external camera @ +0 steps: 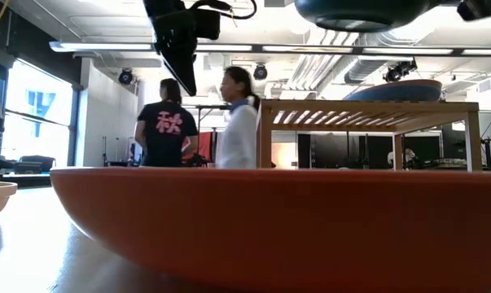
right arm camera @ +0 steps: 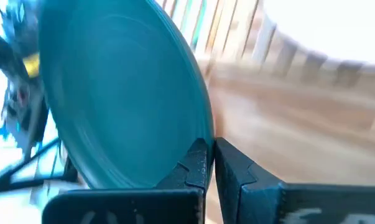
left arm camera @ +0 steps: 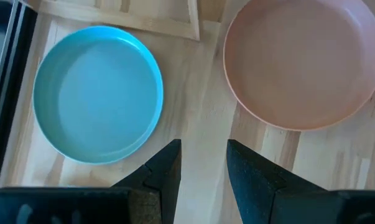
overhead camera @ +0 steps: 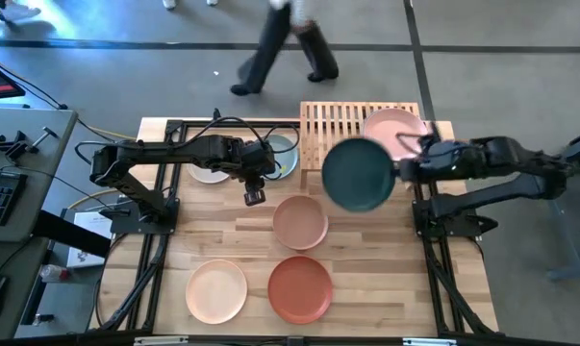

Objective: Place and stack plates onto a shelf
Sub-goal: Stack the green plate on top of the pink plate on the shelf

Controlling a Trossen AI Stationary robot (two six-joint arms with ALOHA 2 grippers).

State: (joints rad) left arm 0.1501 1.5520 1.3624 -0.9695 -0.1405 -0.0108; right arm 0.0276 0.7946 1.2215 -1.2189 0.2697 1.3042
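Two tools are yours: the right tool (overhead camera: 402, 171) pinches the green plate (overhead camera: 357, 174) by its rim, in the air just off the shelf (overhead camera: 333, 123), whose slats carry a pink plate (overhead camera: 393, 129). Your left tool (overhead camera: 255, 196) hangs narrowly parted above the worktop (overhead camera: 222, 235) near the far edge, between the blue plate (left arm camera: 97, 102) and the tan plate (overhead camera: 300, 221).

Wood table (overhead camera: 463, 288): peach plate (overhead camera: 216, 290), orange-red plate (overhead camera: 300, 287), tan-pink plate (overhead camera: 300, 221), slatted shelf (overhead camera: 333, 123) carrying pink plate (overhead camera: 390, 127)
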